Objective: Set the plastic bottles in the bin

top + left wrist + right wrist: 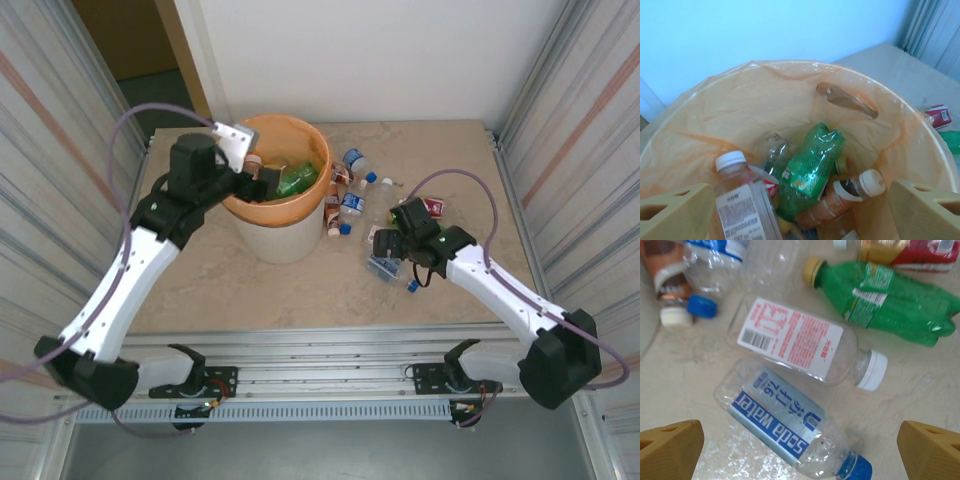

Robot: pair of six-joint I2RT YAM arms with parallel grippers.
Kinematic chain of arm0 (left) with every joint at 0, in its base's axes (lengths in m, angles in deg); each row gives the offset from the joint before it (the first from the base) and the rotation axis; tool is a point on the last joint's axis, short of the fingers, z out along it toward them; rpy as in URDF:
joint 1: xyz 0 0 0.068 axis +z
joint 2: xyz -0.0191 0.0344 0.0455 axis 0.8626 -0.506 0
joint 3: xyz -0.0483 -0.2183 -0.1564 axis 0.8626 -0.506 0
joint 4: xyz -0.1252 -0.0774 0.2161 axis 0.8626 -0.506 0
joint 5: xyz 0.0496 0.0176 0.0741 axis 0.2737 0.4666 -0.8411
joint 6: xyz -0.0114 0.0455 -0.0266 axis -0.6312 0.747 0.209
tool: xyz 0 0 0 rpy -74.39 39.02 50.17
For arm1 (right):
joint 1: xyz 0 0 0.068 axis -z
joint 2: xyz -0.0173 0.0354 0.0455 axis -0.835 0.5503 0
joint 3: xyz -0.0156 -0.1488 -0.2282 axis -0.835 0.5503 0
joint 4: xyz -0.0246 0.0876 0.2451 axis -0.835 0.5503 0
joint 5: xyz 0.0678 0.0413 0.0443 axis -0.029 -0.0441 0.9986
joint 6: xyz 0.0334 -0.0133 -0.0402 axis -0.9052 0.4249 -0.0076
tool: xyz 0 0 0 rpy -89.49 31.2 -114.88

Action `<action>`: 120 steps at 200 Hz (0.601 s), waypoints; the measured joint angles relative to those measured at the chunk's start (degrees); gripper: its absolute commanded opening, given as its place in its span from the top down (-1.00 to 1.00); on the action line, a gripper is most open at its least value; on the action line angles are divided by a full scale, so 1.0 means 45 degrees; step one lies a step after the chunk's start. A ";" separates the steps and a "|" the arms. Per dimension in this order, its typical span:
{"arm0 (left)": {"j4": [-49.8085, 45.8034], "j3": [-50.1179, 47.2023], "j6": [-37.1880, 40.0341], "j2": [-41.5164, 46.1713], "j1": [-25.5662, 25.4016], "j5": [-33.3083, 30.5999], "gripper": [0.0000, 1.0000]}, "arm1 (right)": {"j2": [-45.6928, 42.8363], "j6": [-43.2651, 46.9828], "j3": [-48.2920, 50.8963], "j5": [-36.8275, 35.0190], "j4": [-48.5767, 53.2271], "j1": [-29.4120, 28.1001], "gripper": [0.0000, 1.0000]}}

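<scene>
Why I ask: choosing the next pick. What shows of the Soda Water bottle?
The Soda Water bottle is clear plastic with a blue-and-white label and blue cap, seemingly empty. It lies on its side on the beige table, cap pointing lower right in the right wrist view, apparently touching the white-capped bottle beside it.

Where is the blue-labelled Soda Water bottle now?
In the right wrist view, the Soda Water bottle lies on its side on the table, next to the clear bottle with the red-printed label.
</scene>
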 measured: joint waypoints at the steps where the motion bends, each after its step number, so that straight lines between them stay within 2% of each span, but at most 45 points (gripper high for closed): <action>1: 0.0039 -0.0068 -0.0024 0.0053 0.0000 -0.0010 -0.82 | 0.0015 0.0000 -0.0005 0.0010 0.0015 0.0000 -0.95; 52: 0.2676 -0.3371 -0.1190 0.2691 0.0000 -0.1015 -0.85 | 0.0957 0.0291 -0.0044 0.0879 0.0471 0.0000 -0.95; 120: 0.4789 -0.4755 -0.2079 0.3104 0.0000 -0.1885 -0.86 | 0.2657 0.0835 -0.0092 0.1234 0.0826 0.0000 -0.95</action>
